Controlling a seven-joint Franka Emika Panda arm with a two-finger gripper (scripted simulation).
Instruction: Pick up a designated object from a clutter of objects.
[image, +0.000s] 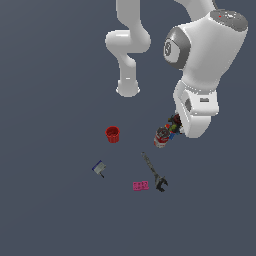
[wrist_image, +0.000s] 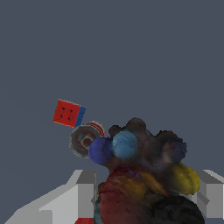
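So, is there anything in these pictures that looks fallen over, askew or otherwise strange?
No. The red-and-silver can stands upright, pressed against the black speckled lump that sits between the gripper fingers. The red cup stands upright. The wrench, pink brick and blue-grey block lie scattered apart.

Simulated test scene, not a furnished room: a flat, featureless grey-blue floor (image: 50, 215) fills both views. White Panda arm (image: 205, 55) stands on it; a red cup (image: 113, 134) sits near its base, rendered without fine texture.
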